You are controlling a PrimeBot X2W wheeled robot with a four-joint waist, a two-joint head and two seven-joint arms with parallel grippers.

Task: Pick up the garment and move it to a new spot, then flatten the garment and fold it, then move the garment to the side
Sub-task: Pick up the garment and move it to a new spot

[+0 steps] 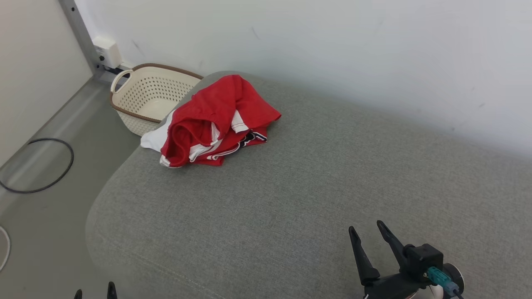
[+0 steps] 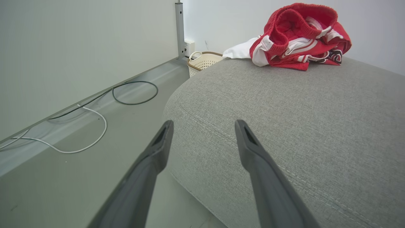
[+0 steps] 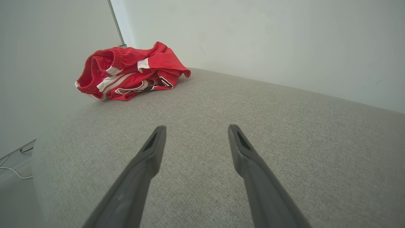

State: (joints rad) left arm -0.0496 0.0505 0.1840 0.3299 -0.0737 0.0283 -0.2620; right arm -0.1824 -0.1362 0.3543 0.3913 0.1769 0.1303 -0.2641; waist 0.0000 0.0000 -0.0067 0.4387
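Observation:
The garment point(image 1: 214, 120) is a crumpled red piece with white and black trim, heaped at the far left corner of the grey cushioned surface point(image 1: 291, 199). It also lies far ahead in the left wrist view point(image 2: 300, 34) and the right wrist view point(image 3: 126, 72). My right gripper point(image 1: 366, 229) hovers open over the near right part of the cushion, far from the garment, with nothing between its fingers point(image 3: 148, 152). My left gripper point(image 1: 94, 291) peeks in at the bottom left edge, open and empty point(image 2: 204, 125), at the cushion's near left corner.
A cream perforated basket point(image 1: 147, 97) stands on the floor beyond the cushion's far left corner. A black cable loop point(image 1: 37, 164) and a white cable point(image 2: 79, 139) lie on the grey floor to the left. A pale wall point(image 1: 332, 41) runs behind the cushion.

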